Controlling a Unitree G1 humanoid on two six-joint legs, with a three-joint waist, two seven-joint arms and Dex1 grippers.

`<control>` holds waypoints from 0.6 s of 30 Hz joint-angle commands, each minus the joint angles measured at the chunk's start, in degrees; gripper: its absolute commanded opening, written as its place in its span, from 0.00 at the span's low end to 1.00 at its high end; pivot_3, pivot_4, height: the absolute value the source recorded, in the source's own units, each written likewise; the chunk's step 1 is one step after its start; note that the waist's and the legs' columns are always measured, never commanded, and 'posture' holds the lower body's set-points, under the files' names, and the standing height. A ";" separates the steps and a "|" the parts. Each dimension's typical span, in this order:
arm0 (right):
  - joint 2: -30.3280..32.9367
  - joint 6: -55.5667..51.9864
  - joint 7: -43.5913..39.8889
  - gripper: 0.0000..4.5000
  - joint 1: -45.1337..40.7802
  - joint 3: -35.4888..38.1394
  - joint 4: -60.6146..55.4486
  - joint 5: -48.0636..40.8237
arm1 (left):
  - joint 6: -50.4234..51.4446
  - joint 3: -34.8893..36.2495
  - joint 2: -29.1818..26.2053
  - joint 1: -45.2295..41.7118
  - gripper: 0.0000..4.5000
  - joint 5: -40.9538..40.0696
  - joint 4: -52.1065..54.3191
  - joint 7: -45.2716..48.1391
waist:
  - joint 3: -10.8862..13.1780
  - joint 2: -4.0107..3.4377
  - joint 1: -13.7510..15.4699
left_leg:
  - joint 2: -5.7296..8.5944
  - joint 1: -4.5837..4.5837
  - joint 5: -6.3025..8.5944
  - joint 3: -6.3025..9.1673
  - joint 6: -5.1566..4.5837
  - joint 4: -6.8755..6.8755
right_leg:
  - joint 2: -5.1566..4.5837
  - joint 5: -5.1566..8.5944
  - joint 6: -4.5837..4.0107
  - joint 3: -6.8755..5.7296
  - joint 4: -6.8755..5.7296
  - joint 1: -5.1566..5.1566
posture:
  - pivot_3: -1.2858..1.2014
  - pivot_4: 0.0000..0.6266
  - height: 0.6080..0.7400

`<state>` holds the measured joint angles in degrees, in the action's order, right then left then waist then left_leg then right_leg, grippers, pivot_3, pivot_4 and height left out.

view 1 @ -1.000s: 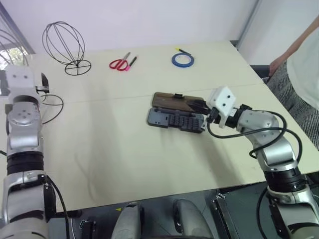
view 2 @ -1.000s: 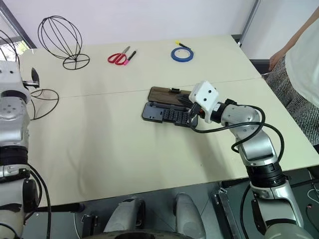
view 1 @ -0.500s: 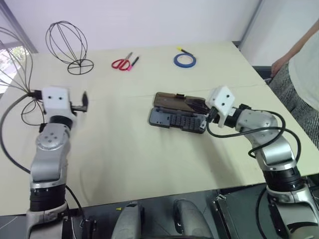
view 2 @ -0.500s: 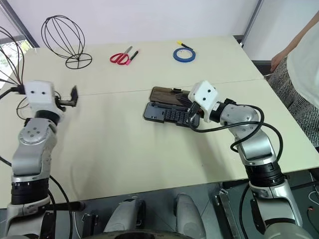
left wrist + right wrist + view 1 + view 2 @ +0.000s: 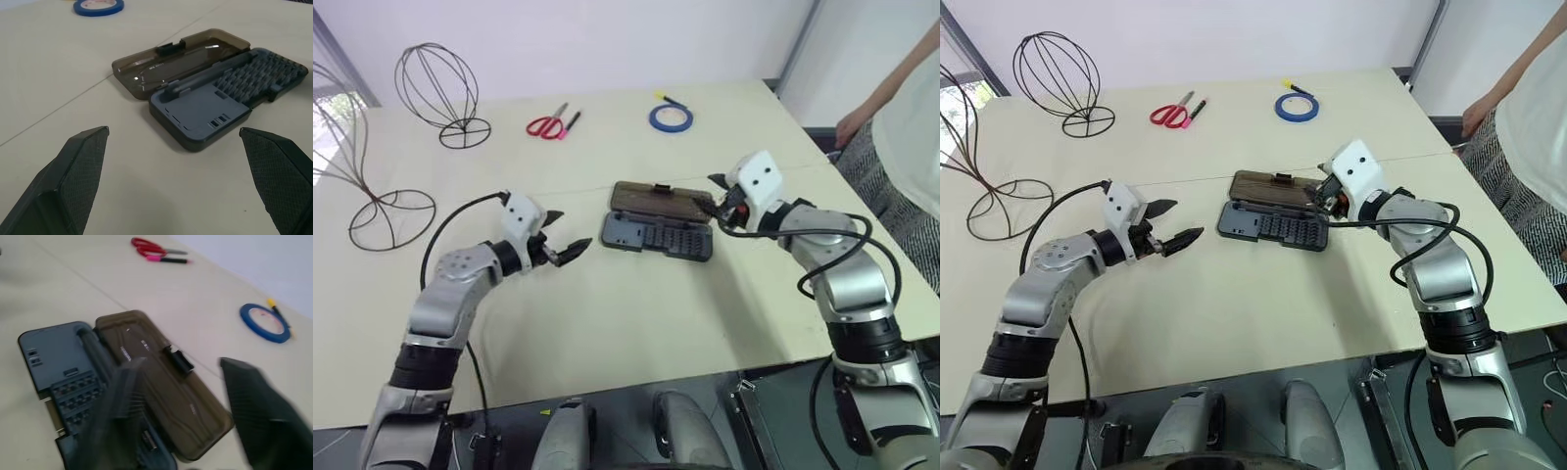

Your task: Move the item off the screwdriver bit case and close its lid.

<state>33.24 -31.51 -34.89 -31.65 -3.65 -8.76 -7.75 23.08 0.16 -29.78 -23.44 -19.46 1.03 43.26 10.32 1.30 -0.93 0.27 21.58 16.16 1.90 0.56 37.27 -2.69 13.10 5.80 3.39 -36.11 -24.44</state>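
Screwdriver bit case (image 5: 656,235) lid-open between left gripper (image 5: 568,251) and right gripper (image 5: 717,204)

Faint marks on the lid (image 5: 178,61), seemingly unreadable.

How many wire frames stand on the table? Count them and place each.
2. The rounder dark wire cage stand is at the table's far left corner; the tall dark balloon-shaped wire frame stands nearer, at the left edge, partly cut off by the picture's edge.

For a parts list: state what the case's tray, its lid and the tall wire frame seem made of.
Tray: matte grey moulded plastic, by its ribbed slots.
Lid: smoky brown see-through plastic, glossy with glints.
Tall wire frame: thin dark wire, probably metal.
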 commanded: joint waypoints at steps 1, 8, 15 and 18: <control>0.06 0.44 -0.20 0.99 -2.15 -0.30 -0.69 0.72 | -2.23 -0.03 0.39 -2.45 1.00 0.50 -0.64 0.79 | 0.00 0.00 0.12 | 0.00 0.00 0.00 0.00 0.00 0.01 | 0.00 0.00 0.00 0.00 0.00 0.00 | 0.52 0.24 1.00; -2.70 1.54 -0.16 0.99 -14.18 -2.20 18.27 2.67 | -4.01 -0.36 1.29 -4.85 1.00 1.64 -2.89 1.17 | 0.00 0.00 -0.27 | 0.00 -0.02 0.00 -0.03 0.00 0.00 | 0.00 -0.01 0.00 0.01 -0.01 0.00 | 0.52 0.24 1.00; -5.76 12.18 -0.59 0.99 -32.99 -9.64 54.03 12.69 | -4.96 -0.10 1.65 -4.01 1.00 2.02 -1.92 0.54 | 0.03 -0.04 -0.45 | 0.00 0.01 0.00 -0.04 0.00 -0.11 | -0.01 -0.02 -0.02 0.01 0.03 -0.06 | 0.52 0.24 1.00; -7.76 16.79 -0.86 0.99 -37.87 -10.39 65.36 14.77 | -5.24 0.14 1.72 -3.47 1.00 2.23 -1.29 -0.20 | 0.03 -0.05 -0.48 | 0.00 0.07 0.00 -0.04 0.00 -0.14 | -0.03 -0.02 -0.02 0.01 0.06 -0.12 | 0.52 0.24 1.00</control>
<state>25.75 -17.64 -35.46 -66.78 -14.23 52.92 5.77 19.12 -0.83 -27.98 -26.97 -17.33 -2.47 43.44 10.35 1.25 -1.42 0.28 21.67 16.15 1.85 0.57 37.13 -2.73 13.08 5.78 3.40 -36.05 -24.57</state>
